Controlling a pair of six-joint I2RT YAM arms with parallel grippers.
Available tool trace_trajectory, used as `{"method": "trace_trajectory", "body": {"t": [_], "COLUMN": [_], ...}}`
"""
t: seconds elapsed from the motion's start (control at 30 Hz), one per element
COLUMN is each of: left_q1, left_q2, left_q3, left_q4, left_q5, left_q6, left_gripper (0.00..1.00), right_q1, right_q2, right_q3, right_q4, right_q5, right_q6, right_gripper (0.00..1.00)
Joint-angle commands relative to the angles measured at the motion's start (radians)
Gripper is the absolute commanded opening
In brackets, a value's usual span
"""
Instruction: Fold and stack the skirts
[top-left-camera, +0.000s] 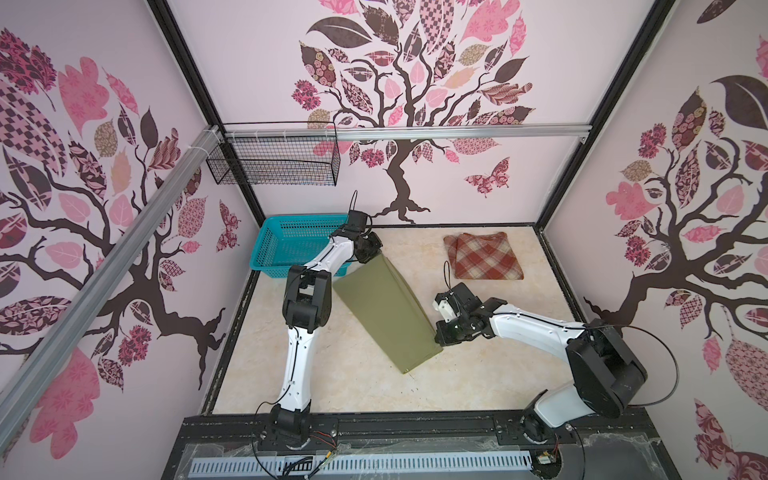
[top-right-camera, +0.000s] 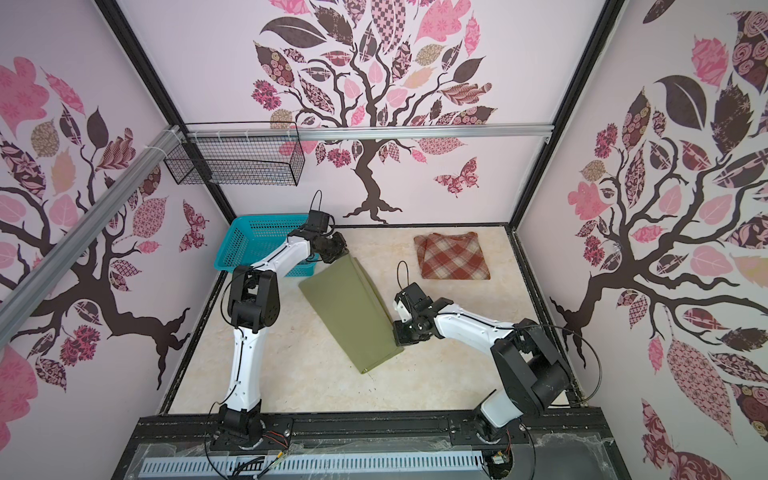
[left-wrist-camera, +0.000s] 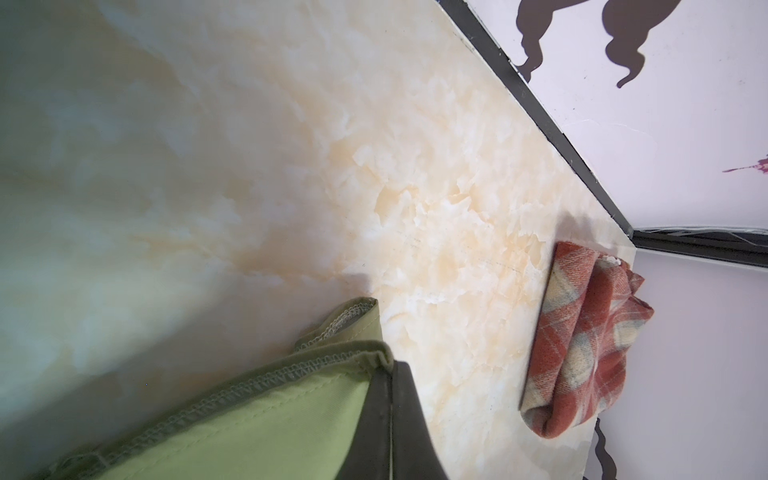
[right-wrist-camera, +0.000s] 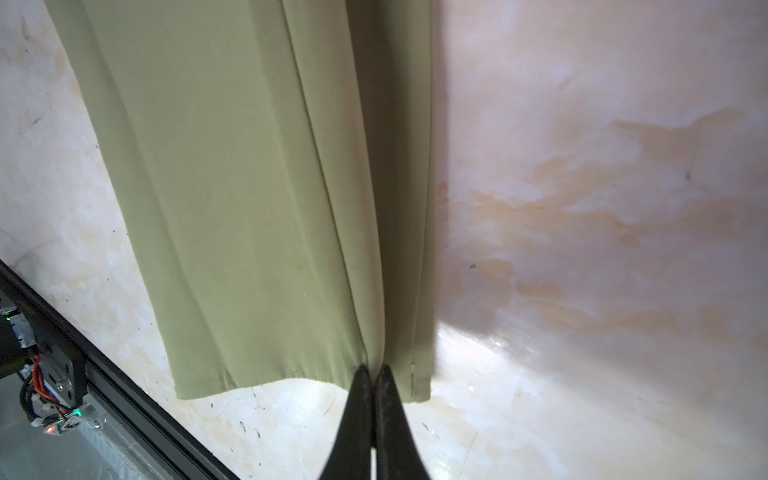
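Observation:
The olive-green skirt (top-left-camera: 384, 307) (top-right-camera: 351, 309) stretches as a long folded band slantwise across the middle of the table in both top views. My left gripper (top-left-camera: 368, 253) (left-wrist-camera: 390, 365) is shut on its far corner, by the stitched hem (left-wrist-camera: 266, 378). At its near corner, my right gripper (top-left-camera: 439, 334) (right-wrist-camera: 375, 370) is shut on the cloth edge (right-wrist-camera: 257, 208). The skirt hangs taut between the two, lifted along its right side. Folded flat at the back right lies the plaid skirt (top-left-camera: 484, 259) (top-right-camera: 453, 257) (left-wrist-camera: 582, 345), apart from both grippers.
A turquoise plastic basket (top-left-camera: 291, 245) (top-right-camera: 257, 243) stands at the back left, just behind the left arm. A black wire basket (top-left-camera: 274, 160) hangs on the rail above it. Black frame edges (right-wrist-camera: 124, 374) border the marble-look table (top-left-camera: 332, 374).

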Motion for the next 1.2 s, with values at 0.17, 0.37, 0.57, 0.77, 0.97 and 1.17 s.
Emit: {"method": "trace_trajectory", "body": {"t": [0.17, 0.37, 0.57, 0.77, 0.97, 1.17], "left_q1": [0.008, 0.009, 0.007, 0.008, 0.009, 0.008], "left_q2": [0.044, 0.038, 0.025, -0.03, -0.126, -0.226], "left_q3": [0.028, 0.027, 0.017, -0.024, -0.112, -0.185], "left_q4": [0.004, 0.004, 0.013, 0.068, 0.146, 0.127], "left_q5": [-0.012, -0.017, -0.022, -0.016, 0.015, 0.064], "left_q6": [0.001, 0.004, 0.001, 0.001, 0.0, 0.02], "left_gripper": [0.0, 0.0, 0.11, 0.29, 0.29, 0.24], "right_q1": [-0.005, -0.005, -0.005, -0.006, -0.004, 0.002], "right_q2": [0.022, 0.02, 0.005, -0.043, -0.109, -0.155], "right_q3": [0.012, 0.015, 0.008, 0.013, 0.047, 0.045], "right_q4": [-0.042, -0.05, -0.048, -0.065, -0.093, -0.055], "right_q5": [0.013, -0.01, -0.004, 0.018, 0.063, 0.037], "right_q6": [0.007, 0.004, 0.01, 0.018, 0.012, 0.024], "right_gripper": [0.01, 0.02, 0.24, 0.43, 0.46, 0.32]}}
